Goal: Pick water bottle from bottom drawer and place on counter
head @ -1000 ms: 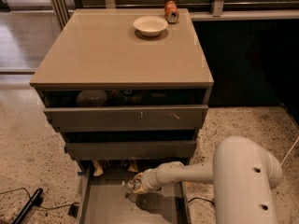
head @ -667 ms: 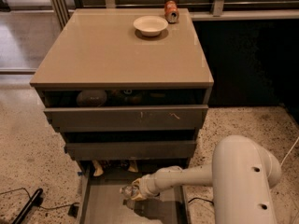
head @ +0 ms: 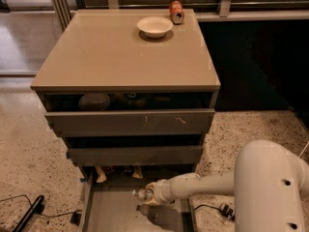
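The bottom drawer [head: 113, 214] is pulled open at the foot of the cabinet and shows its flat grey floor. My gripper [head: 146, 195] reaches in from the right on a white arm, low over the drawer's middle. It is shut on the water bottle [head: 141, 194], a small clear bottle that sticks out to the left of the gripper, with a shadow on the floor beneath it. The counter [head: 116, 57] is the broad tan top of the cabinet, well above the gripper.
A white bowl [head: 154, 26] and an orange-red soda can [head: 176, 11] stand at the counter's back. Two shallower drawers [head: 130, 122] are partly open above the bottom one and overhang its rear. Small items [head: 101, 174] lie at the drawer's back. A black cable [head: 29, 211] lies on the floor at left.
The gripper dipped lower and left into the drawer, then came slightly up and right with the bottle at its tip.
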Controlling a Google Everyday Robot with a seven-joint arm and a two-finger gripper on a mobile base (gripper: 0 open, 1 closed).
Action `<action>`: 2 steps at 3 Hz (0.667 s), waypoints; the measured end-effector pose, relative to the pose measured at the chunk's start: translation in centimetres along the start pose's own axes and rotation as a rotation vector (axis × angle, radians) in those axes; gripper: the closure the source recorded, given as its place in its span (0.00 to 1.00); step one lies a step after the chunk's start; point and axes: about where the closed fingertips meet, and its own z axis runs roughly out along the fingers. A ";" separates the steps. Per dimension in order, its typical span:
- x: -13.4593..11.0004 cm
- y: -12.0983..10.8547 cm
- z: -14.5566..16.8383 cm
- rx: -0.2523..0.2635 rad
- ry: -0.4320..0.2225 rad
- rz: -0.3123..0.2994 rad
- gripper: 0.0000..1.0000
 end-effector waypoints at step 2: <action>3.1 -0.1 -14.1 0.254 0.058 0.069 1.00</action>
